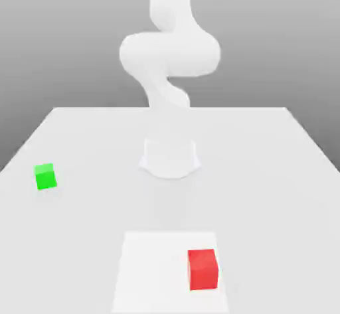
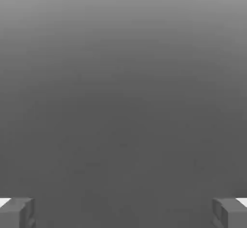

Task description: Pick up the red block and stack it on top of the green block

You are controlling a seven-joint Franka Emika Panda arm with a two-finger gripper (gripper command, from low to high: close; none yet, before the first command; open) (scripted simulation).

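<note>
The red block (image 1: 202,269) is a small bright red cube resting near the table's front, toward the exterior view's right. The green block (image 1: 45,176), a cube of about the same size, sits farther back on the exterior view's left, well apart from the red one. In the hand view my gripper (image 2: 123,212) is open, its two grey fingertips (image 2: 17,212) standing far apart with nothing between them and plain grey background beyond. Neither block is near the fingers.
The white arm (image 1: 169,54) rises from its round base (image 1: 170,157) at the middle of the white table (image 1: 265,173). The red block lies on a lighter square patch (image 1: 153,266) at the front.
</note>
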